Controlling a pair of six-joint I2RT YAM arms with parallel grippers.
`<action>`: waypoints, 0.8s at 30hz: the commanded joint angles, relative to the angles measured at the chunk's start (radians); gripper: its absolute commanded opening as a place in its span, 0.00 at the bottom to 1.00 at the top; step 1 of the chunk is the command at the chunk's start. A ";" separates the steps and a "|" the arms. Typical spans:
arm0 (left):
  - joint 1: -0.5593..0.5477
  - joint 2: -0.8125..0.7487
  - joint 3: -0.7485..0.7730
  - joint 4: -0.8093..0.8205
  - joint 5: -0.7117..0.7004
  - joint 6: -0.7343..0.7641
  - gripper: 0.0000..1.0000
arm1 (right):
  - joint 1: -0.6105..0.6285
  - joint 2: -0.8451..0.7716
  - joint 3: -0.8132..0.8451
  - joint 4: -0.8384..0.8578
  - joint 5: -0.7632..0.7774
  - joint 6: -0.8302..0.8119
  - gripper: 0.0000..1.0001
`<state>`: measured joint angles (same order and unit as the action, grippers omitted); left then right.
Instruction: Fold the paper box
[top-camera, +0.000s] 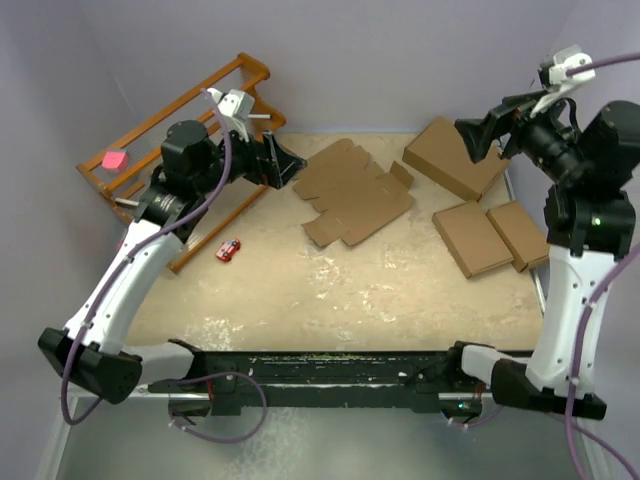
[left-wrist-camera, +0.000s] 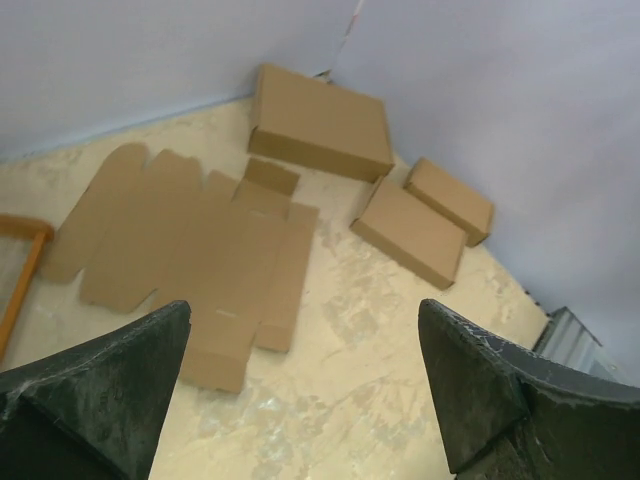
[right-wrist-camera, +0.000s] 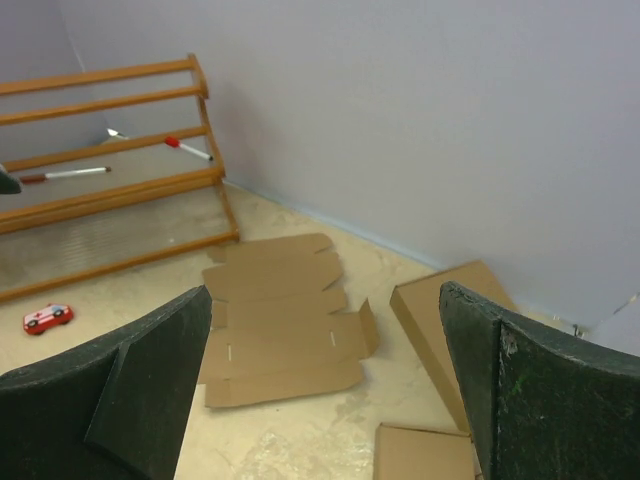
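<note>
Lying flat between the left claw (top-camera: 296, 166) and right claw (top-camera: 472, 136), both spread wide, the paper box (top-camera: 352, 193) touches neither.

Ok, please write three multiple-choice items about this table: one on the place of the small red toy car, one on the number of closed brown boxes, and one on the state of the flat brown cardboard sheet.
1. Where is the small red toy car?
A. on the table, beside the wooden rack, apart from the flat brown cardboard die-cut sheet
B. on top of the sheet
C. on the rack

2. How many closed brown boxes lie on the table?
A. one
B. three
C. five

3. The sheet is:
A. folded into a box
B. leaning on the wall
C. unfolded on the table

Answers:
1 A, the car lies on bare table near the rack's foot.
2 B, there is one larger box and two flat boxes.
3 C, it lies spread out, with the open left gripper and right gripper off it.
</note>
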<state>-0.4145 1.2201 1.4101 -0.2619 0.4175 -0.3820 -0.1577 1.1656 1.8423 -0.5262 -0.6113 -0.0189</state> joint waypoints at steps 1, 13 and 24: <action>0.056 0.077 0.030 -0.022 -0.062 0.038 0.98 | 0.000 0.105 -0.010 0.024 0.059 0.005 1.00; 0.233 0.088 -0.033 -0.038 -0.071 0.047 0.98 | 0.000 0.296 -0.110 0.068 0.114 0.043 1.00; 0.228 -0.158 -0.212 0.028 0.107 -0.123 0.98 | 0.001 0.128 -0.393 0.158 -0.005 0.047 1.00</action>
<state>-0.1284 1.1522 1.2362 -0.2890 0.4667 -0.4442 -0.1577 1.4010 1.5089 -0.4534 -0.5350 0.0483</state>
